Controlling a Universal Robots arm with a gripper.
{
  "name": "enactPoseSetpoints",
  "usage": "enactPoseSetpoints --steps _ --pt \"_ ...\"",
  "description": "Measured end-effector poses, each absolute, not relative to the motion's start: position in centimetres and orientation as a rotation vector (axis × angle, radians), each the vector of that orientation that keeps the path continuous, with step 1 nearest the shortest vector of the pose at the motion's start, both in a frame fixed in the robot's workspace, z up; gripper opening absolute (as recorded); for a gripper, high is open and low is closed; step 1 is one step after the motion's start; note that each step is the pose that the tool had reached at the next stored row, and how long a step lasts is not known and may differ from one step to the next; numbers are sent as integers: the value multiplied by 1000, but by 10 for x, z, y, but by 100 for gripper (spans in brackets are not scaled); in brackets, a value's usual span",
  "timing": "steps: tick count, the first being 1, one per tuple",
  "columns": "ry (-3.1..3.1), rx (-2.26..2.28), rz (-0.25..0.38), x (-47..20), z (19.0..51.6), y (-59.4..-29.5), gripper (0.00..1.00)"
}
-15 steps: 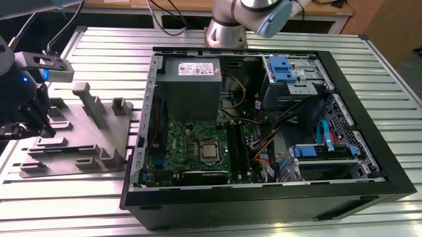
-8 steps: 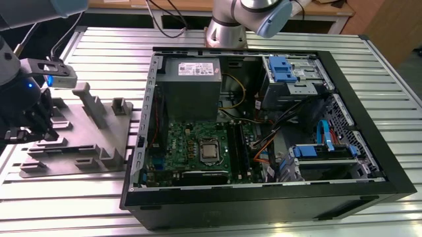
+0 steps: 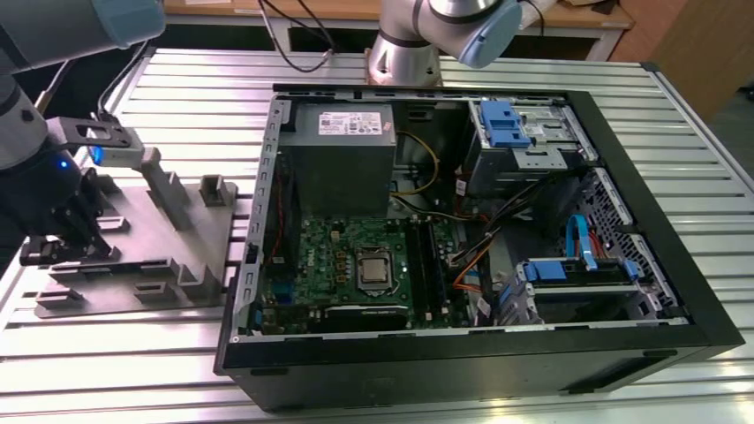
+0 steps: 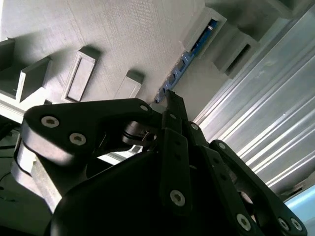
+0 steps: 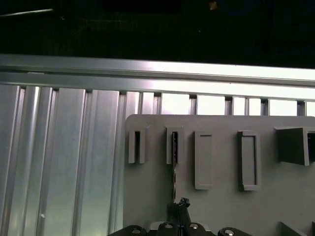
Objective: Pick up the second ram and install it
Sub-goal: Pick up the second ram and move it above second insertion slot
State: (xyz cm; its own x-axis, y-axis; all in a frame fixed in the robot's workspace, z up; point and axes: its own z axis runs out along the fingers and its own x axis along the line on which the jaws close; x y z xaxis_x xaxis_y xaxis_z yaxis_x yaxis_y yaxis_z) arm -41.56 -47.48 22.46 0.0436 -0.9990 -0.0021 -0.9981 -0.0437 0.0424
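The second ram (image 4: 189, 51) is a thin blue-green stick standing on edge in the slotted blocks of the grey holder tray (image 4: 123, 34). In the first wrist view the second ram (image 5: 173, 167) shows as a dark line running from a slot block to my gripper (image 5: 179, 209). My black gripper (image 4: 172, 101) has its fingertips drawn together just beside the near end of the stick, which still rests in the tray. In the exterior view the gripper (image 3: 73, 247) hangs low over the tray (image 3: 165, 265) at the exterior view's left.
An open black computer case (image 3: 471, 353) lies on the slatted metal table (image 3: 118, 353), right of the tray. Inside it are a green motherboard (image 3: 342, 256) with long black slots (image 3: 426, 265), a grey power supply (image 3: 342, 150), cables and blue drive brackets (image 3: 501, 124).
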Motion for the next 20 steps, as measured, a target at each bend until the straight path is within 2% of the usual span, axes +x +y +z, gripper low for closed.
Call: enactPoseSetpoints --steps 17,19,20 --pt "-2152 2248 -48 -419 212 -475 11" --pt "-2152 2248 -48 -419 212 -475 23" --pt "-2152 2248 -48 -419 212 -475 23"
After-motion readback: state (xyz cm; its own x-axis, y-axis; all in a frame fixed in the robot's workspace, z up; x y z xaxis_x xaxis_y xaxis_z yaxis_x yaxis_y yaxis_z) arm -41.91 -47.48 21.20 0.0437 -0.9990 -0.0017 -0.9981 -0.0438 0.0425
